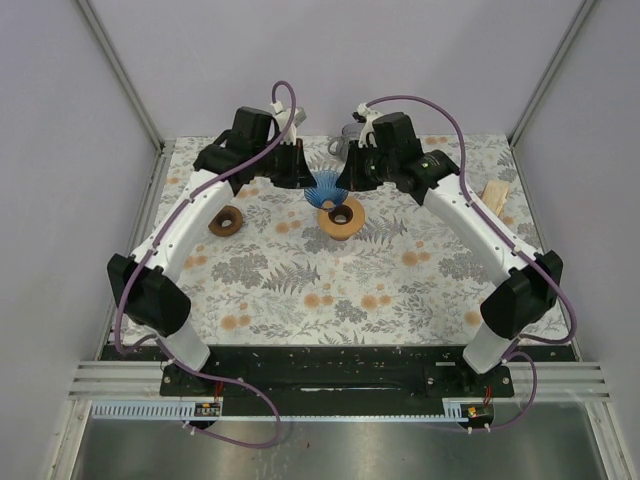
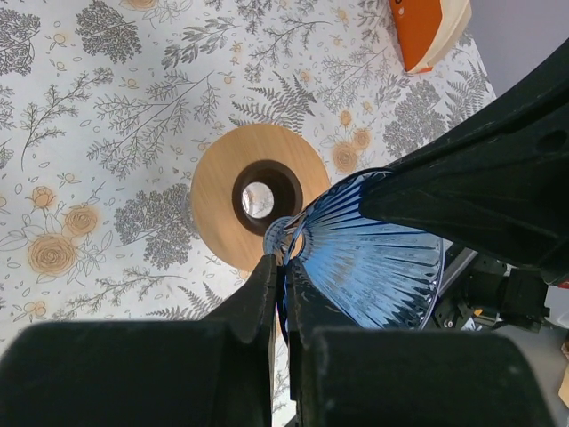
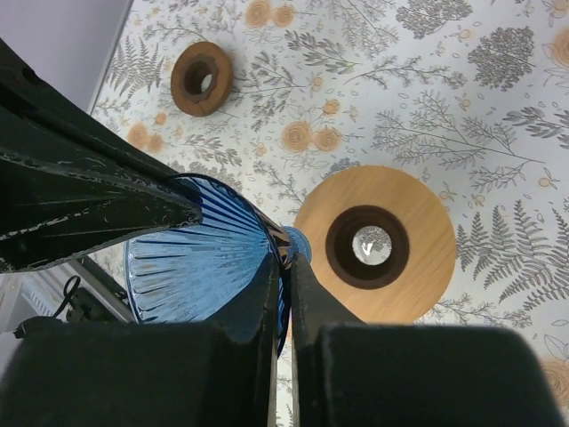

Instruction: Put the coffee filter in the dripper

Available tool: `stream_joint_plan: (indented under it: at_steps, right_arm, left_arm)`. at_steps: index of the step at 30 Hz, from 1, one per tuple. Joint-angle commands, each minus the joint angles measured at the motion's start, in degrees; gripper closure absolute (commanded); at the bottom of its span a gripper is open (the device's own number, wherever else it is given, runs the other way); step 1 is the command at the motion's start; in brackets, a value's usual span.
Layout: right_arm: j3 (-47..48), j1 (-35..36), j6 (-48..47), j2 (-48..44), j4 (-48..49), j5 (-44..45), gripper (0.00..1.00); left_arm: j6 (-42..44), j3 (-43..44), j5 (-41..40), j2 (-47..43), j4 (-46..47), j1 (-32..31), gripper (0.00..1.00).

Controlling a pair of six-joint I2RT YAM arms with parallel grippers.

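Black fingers of the left gripper [image 2: 283, 267] fill the bottom of the left wrist view, pressed almost together, with a thin blue edge of the blue dripper [image 2: 373, 267] caught in the slit between them. At the bottom of the right wrist view the right gripper [image 3: 286, 267] stands the same way, its fingers drawn in on a sliver of the same blue wall. Both arms are clamped on the dripper from opposite sides, close to its wide rim.

From the overhead camera the dripper hangs in the air between the two wrists at the far middle of the table, just above and behind the light wooden ring [image 2: 218, 178]. It is a ribbed, see-through cone. Its long axis runs roughly up and down, though I cannot tell how far it tilts. The small neck points down toward the ring and the wide mouth opens upward. Through the ring's dark centre hole a patch of the floral tablecloth [image 2: 107, 107] shows.

A smaller dark wooden ring [image 3: 203, 78] lies flat on the cloth well to the left. An orange and cream object [image 2: 427, 27] sits near the right edge, and a grey mug [image 1: 350, 135] stands behind the grippers.
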Motion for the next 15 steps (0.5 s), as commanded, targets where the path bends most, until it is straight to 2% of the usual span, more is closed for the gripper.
stream_joint_plan:
  at_steps: [1, 8, 15]
  right_arm:
    - [1.39, -3.64, -0.4, 1.52, -0.47, 2.36, 1.0]
    - [2.0, -5.13, -1.8, 5.48, -0.73, 2.88, 1.0]
    - [0.61, -6.19, -2.42, 3.99, -1.87, 3.85, 1.0]
  left_arm:
    - [-1.38, 3.08, -2.22, 1.98, 3.98, 0.41, 1.0]
    - [-0.68, 5.01, -4.5, 6.81, 4.86, -2.75, 1.0]
    - [-0.77, 5.02, -4.33, 8.4, 4.51, -3.98, 1.0]
